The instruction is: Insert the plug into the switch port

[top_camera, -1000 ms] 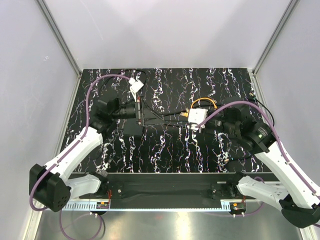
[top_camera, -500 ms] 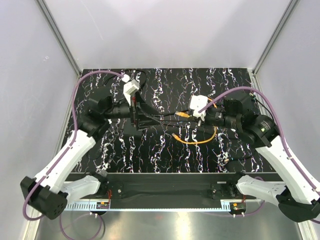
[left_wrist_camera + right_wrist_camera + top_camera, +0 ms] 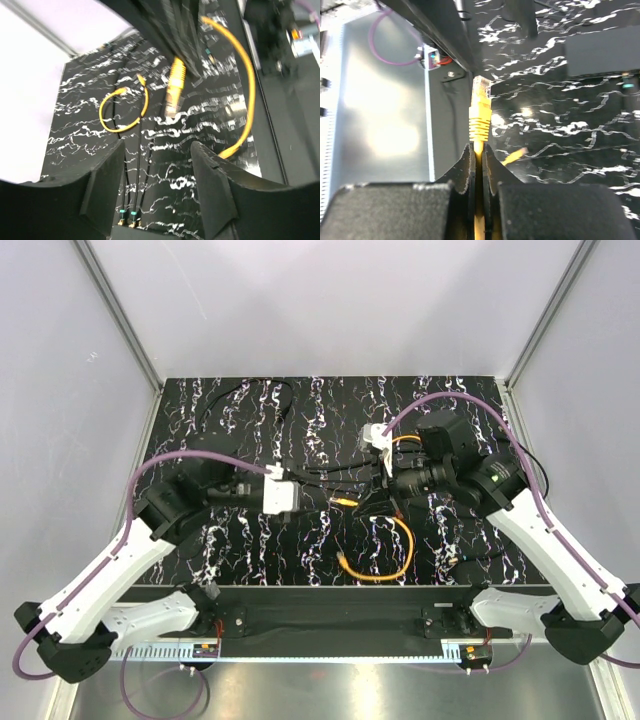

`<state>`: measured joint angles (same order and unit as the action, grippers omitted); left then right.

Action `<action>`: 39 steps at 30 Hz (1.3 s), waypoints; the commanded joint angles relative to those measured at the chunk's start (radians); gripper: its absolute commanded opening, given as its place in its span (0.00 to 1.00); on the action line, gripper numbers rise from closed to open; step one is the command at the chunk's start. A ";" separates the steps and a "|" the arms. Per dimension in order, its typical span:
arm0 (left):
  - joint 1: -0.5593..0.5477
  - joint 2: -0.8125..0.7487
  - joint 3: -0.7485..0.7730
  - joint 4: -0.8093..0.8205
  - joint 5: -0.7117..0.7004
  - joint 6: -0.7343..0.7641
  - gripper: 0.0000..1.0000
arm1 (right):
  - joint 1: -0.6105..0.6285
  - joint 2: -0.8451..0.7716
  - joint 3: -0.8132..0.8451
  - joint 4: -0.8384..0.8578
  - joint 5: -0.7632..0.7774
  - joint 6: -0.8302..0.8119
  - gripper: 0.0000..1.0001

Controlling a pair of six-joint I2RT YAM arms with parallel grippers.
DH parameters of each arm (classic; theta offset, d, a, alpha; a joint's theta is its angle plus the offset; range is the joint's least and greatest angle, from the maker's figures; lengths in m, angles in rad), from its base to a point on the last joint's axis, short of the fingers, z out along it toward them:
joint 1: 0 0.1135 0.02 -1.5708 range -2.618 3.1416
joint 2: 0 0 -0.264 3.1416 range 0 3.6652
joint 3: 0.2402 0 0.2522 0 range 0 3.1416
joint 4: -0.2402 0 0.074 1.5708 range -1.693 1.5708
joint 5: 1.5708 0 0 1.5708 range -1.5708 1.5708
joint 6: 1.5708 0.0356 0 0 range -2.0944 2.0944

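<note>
The right gripper (image 3: 479,147) is shut tight. It pinches the back end of the plug (image 3: 480,107), and the yellow-orange tip sticks out in front of its fingers. The plug is up in the air above the table (image 3: 330,410), between the two arms, and it points at the left gripper (image 3: 157,150).

The left gripper's fingers (image 3: 107,185) are far apart. Something flat and dark sits low between them, but I cannot tell if they squeeze it.

The switch box (image 3: 602,50) is ahead of the plug and off to one side. The plug does not touch it.

I cannot read any writing; it is all too small or blurry.

The orange cable (image 3: 251,90) hangs down from the plug and lies in a big loop on the table. Three thin black cables (image 3: 139,165) run side by side toward the left gripper, near the plug's path.
</note>
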<state>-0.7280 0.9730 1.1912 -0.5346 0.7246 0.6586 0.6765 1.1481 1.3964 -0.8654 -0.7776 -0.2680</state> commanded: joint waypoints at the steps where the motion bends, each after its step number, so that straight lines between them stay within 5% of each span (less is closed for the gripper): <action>1: -0.033 0.010 0.044 -0.093 -0.039 0.194 0.58 | 0.006 0.010 0.030 0.032 -0.087 0.079 0.00; 39: -0.117 0.075 0.093 0.013 -0.051 -0.013 0.35 | 0.009 0.036 0.010 0.049 -0.081 0.061 0.00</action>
<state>-0.8398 1.0492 1.2377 -0.5732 0.6765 0.6563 0.6769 1.1927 1.3968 -0.8356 -0.8406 -0.1982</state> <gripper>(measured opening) 0.372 0.043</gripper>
